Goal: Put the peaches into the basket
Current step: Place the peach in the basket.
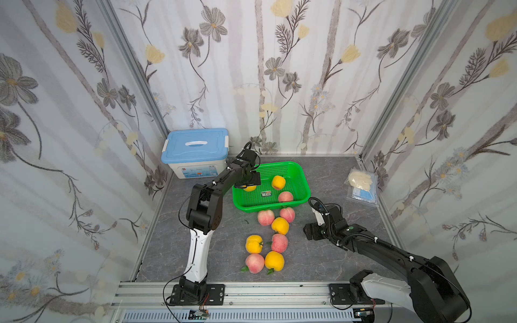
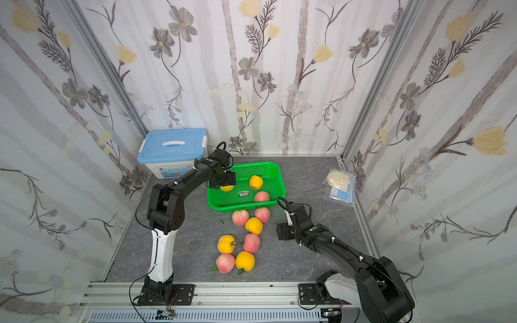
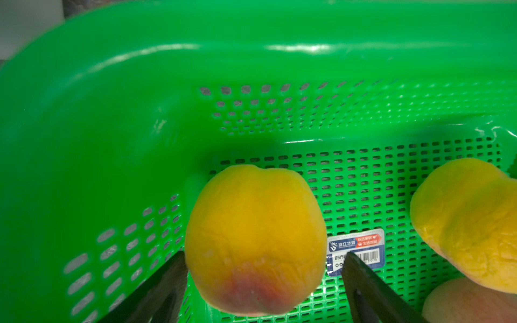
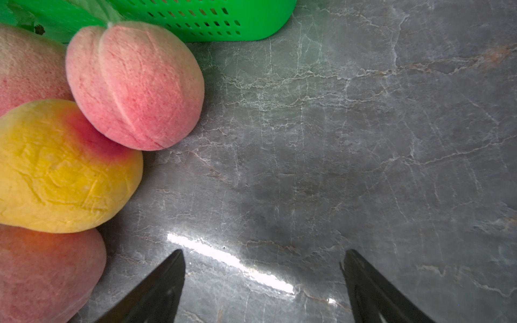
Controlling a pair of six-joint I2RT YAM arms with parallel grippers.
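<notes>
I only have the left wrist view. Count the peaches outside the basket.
Observer: Seven peaches lie on the table, in front of the basket.
Operator: Report the right gripper.
Observer: The right gripper is open and empty, over bare table next to those peaches.
Operator: Name anything else out there.
Observer: A blue-lidded box stands beside the basket.

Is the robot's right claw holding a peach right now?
No, the right gripper is open over the bare grey tabletop, and the nearby pink peach lies apart from it.
</notes>
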